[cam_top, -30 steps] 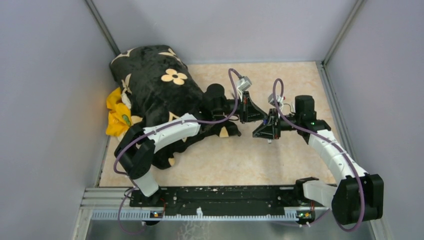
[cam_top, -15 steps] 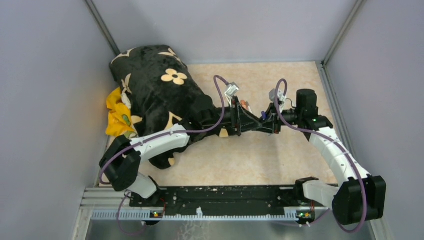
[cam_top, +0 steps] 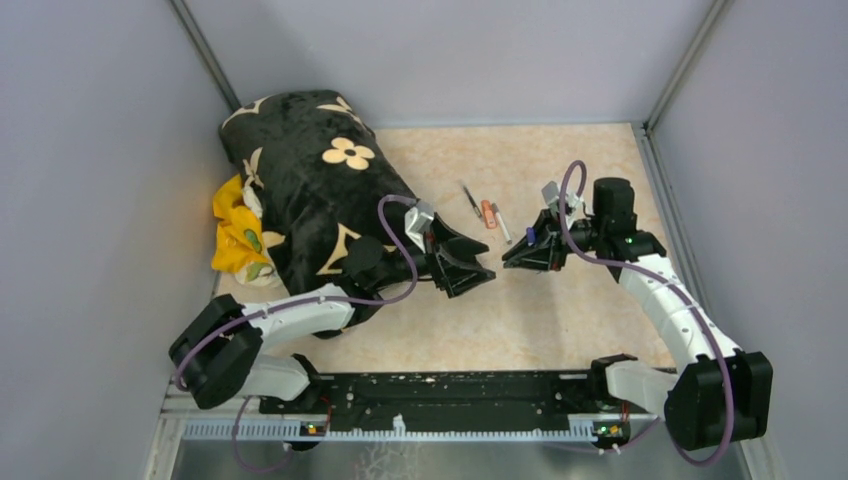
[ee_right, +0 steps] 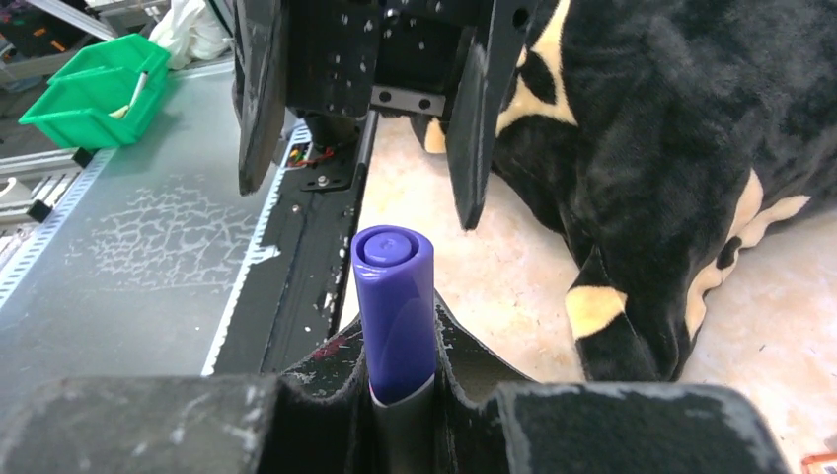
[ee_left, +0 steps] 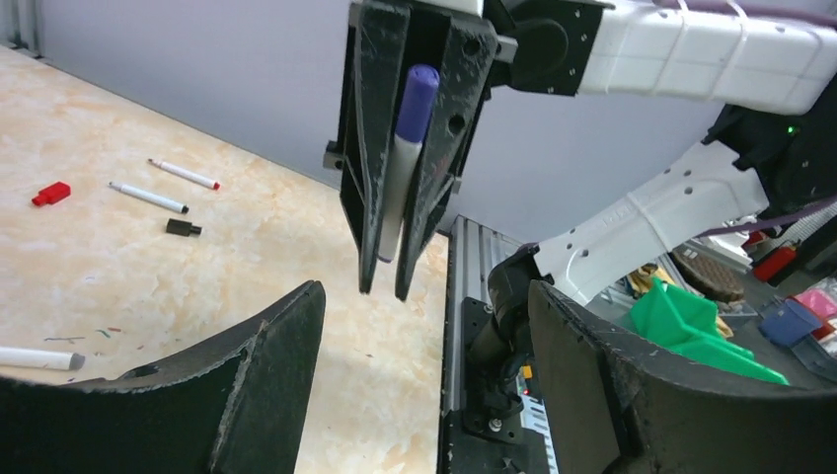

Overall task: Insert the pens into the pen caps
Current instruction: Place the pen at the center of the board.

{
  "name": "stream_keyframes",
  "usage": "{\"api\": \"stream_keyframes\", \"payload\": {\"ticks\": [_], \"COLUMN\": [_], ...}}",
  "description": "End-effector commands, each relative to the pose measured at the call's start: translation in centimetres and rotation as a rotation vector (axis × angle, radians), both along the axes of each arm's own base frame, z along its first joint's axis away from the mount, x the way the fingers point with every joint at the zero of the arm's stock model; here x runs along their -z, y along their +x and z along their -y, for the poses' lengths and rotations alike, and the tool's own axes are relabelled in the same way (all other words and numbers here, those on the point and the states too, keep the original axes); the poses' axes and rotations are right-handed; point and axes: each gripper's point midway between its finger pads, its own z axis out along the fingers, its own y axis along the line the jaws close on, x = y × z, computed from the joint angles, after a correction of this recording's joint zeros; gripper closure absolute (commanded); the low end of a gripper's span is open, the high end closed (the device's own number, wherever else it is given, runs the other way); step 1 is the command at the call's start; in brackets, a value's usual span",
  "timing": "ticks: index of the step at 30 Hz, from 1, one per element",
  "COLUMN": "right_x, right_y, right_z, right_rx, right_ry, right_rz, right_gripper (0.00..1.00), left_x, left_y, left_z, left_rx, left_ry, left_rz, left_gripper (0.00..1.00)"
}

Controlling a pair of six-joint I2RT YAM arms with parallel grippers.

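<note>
Two arms: the left gripper (cam_top: 476,282) and the right gripper (cam_top: 507,264) face each other tip to tip above the middle of the table (cam_top: 560,320), close but not touching.
Left gripper: its jaws are spread wide with nothing between them. From the right wrist, its two dark fingers (ee_right: 259,89) hang well apart.
Right gripper: it is clamped on a purple-capped marker (ee_left: 398,193), which stands upright between the fingers.
Marker in the grip: the pale barrel runs down between the fingers. The purple cap (ee_right: 395,296) is seated on the upper end.
Pens seen from above: a thin dark pen (cam_top: 468,200), an orange marker (cam_top: 487,214) and a white marker (cam_top: 501,224) lie near together on the table, just beyond the two grippers.
Pens seen from the left wrist: a red-tipped white marker (ee_left: 185,175) and a black-tipped white marker (ee_left: 148,197) lie roughly parallel on the table. One more white barrel (ee_left: 38,358) shows at the lower left edge. Whether any of these matches a pen in the overhead view cannot be told.
Loose caps: a red cap (ee_left: 49,194) lies apart from the pens, and a black cap (ee_left: 183,228) lies just beside the black-tipped white marker. Neither is on a pen.
Surroundings: a black blanket (cam_top: 320,180) with cream flowers is heaped on the left of the table, with a yellow cloth (cam_top: 237,235) at its left edge. A green bin (ee_right: 89,94) stands beyond the near rail.
</note>
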Motion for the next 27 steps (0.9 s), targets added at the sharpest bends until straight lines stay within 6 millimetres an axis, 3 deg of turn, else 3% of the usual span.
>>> {"api": "stream_keyframes", "payload": {"ticks": [1, 5, 9, 12, 18, 21, 27], "right_x": [-1.8, -1.6, 0.1, 2.2, 6.9, 9.8, 15.5], "right_y": [-0.1, 0.9, 7.8, 12.2, 17.1, 19.4, 22.3], "right_z": [-0.1, -0.2, 1.3, 4.3, 7.3, 8.1, 7.4], "right_rx": [-0.051, -0.006, 0.392, 0.655, 0.904, 0.972, 0.986], "right_ry": [0.048, 0.035, -0.053, -0.141, -0.29, -0.381, -0.517], "right_rz": [0.019, -0.013, -0.058, -0.099, -0.216, -0.306, -0.493], "right_gripper": [1.0, 1.0, 1.0, 0.98, 0.96, 0.96, 0.94], "left_x": [-0.1, 2.0, 3.5, 4.9, 7.4, 7.8, 7.6], "left_y": [-1.8, -2.7, -2.2, -1.4, -0.3, -0.1, -0.6], "left_z": [-0.2, -0.3, -0.7, -1.0, -2.9, -4.5, -7.1], "left_rx": [0.015, 0.002, -0.042, -0.091, -0.194, -0.259, -0.324], "left_ry": [-0.078, -0.091, -0.057, 0.026, 0.201, 0.241, 0.211], "left_rz": [0.153, 0.15, 0.13, 0.109, 0.073, 0.062, 0.072], "left_gripper": [0.19, 0.18, 0.18, 0.18, 0.16, 0.15, 0.13]}}
